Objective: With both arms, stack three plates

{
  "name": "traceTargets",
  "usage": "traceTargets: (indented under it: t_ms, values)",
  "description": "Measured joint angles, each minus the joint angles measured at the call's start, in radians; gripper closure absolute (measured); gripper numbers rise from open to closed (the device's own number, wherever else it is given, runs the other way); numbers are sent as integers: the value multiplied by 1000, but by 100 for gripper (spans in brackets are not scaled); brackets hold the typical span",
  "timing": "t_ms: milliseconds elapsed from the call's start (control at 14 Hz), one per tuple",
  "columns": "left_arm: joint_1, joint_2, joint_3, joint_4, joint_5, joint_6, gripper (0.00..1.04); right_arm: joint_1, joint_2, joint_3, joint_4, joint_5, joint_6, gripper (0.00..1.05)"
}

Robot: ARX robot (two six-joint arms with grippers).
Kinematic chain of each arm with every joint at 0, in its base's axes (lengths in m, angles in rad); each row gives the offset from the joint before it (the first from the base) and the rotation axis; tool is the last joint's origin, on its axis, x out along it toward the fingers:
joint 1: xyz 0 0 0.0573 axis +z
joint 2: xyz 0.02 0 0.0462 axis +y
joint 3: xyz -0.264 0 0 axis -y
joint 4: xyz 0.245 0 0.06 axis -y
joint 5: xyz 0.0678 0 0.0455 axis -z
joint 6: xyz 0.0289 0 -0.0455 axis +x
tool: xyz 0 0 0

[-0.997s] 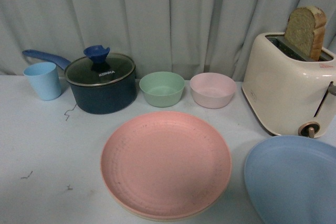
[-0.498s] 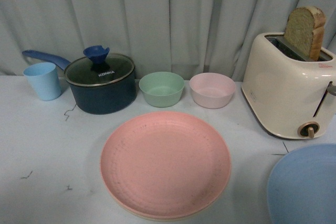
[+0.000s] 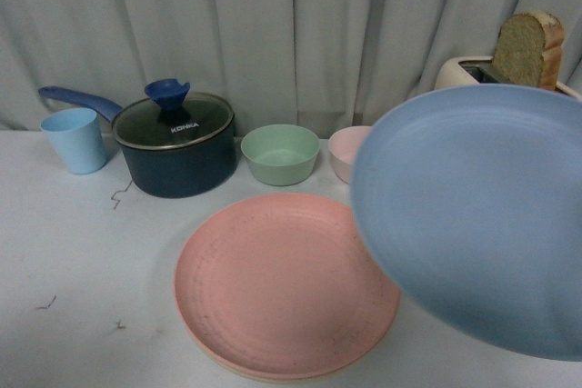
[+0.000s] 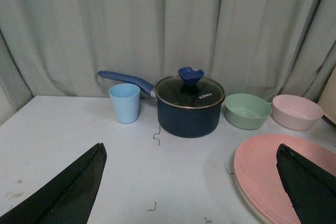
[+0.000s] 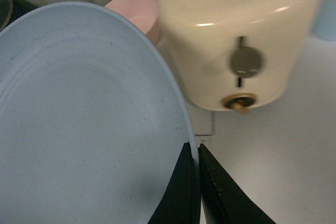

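The pink plate (image 3: pixel 282 283) lies at the table's front middle, on top of the cream-beige plate, of which only the rim (image 3: pixel 273 376) shows. The light blue plate (image 3: pixel 482 215) hangs tilted in the air at the right, covering the pink plate's right edge. Neither arm shows in the front view. My right gripper (image 5: pixel 193 148) is shut on the rim of the light blue plate (image 5: pixel 89 119). My left gripper (image 4: pixel 190 147) is open and empty above the table, with the pink plate (image 4: pixel 273 171) by one finger.
At the back stand a light blue cup (image 3: pixel 75 140), a dark blue lidded pot (image 3: pixel 177 147), a green bowl (image 3: pixel 280 154) and a pink bowl (image 3: pixel 344 152). A cream toaster (image 5: pixel 241 40) holding bread (image 3: pixel 527 47) stands at the right, mostly hidden. A curtain is behind.
The light blue plate lay low at the front right, slid right, and is now lifted and tilted up over the right side, hiding the toaster. The pink plate has not moved.
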Motion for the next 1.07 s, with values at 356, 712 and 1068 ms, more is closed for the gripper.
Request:
traceTargets:
  t_ms: [356, 712, 1068]
  values:
    - [0, 0, 0, 0, 0, 0, 7, 305, 337, 282, -61, 118, 161, 102]
    - [0, 0, 0, 0, 0, 0, 7, 380, 527, 411, -117, 161, 257, 102]
    - [0, 0, 0, 0, 0, 0, 7, 425, 577, 410, -108, 193, 268, 102]
